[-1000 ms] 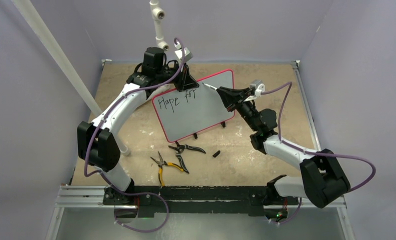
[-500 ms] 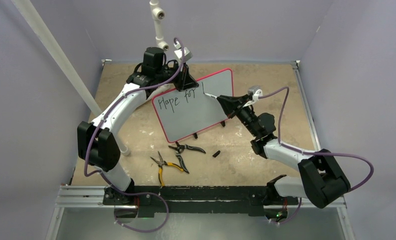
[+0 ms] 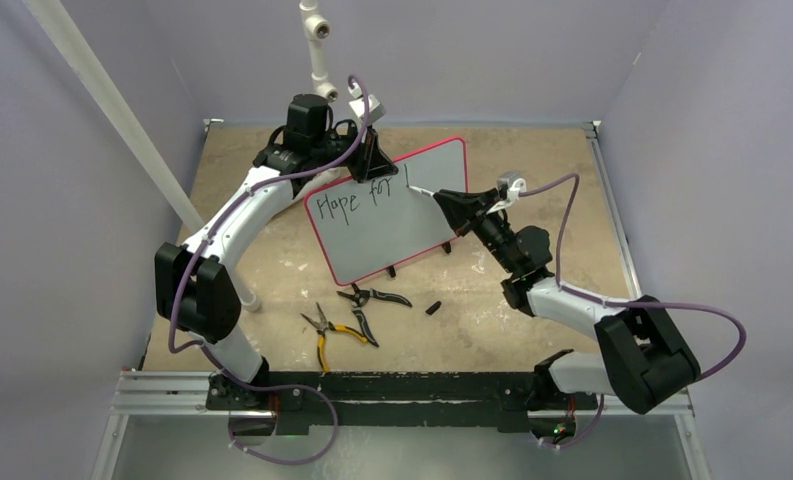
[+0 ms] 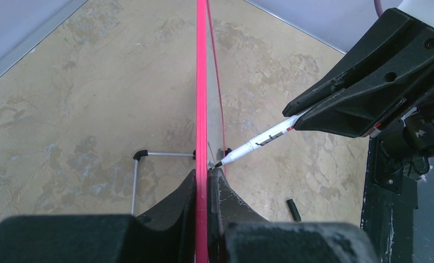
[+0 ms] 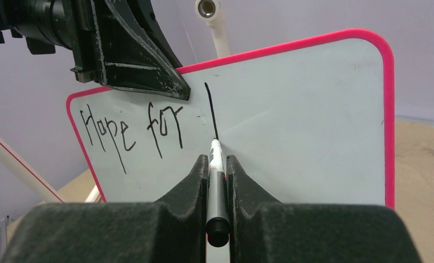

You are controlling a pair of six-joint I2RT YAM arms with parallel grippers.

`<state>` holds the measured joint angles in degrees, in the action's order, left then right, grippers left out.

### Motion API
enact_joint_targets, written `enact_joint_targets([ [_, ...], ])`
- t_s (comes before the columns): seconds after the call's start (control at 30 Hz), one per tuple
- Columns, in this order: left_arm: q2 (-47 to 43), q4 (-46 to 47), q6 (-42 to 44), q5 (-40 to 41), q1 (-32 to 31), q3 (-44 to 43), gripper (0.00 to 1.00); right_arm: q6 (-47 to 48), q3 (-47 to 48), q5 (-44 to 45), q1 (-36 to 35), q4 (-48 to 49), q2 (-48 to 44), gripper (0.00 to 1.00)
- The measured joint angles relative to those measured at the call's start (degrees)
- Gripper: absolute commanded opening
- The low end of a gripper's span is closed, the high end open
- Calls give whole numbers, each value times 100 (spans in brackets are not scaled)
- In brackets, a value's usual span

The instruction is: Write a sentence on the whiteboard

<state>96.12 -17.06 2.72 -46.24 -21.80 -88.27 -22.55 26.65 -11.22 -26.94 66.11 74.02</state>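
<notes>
You have the whiteboard at the centre of the top view, propped up on its small black feet on the tan table, with its writing face turned toward the lower right of the frame. The left gripper comes down on its upper edge; in the left wrist view its jaws are pinched narrow on the red-pink frame, which runs straight up the middle of that picture. The right gripper is clamped on a white marker, held lengthwise between the fingers with the black tip touching the board. The sentence so far reads "Hope for" along the upper left of the board in the right wrist view. A single near-vertical black stroke stands just right of it, and the marker tip sits at its lower end. The right half of the board is bare. Below the board in the top view lie two pairs of pliers, one black-handled and one yellow-handled, side by side. A small black cap lies just right of them.
</notes>
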Motion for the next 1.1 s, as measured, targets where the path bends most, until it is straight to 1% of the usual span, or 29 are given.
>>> enact_joint_targets([
  [0.33,2,4,-2,13,4,2,0,-74,122,24,-2,212,138,0],
  [0.73,9,13,-4,22,4,2,0,-103,120,334,-4,251,79,0],
  [1.1,9,15,-4,22,4,2,0,-103,-94,494,-4,245,9,0],
])
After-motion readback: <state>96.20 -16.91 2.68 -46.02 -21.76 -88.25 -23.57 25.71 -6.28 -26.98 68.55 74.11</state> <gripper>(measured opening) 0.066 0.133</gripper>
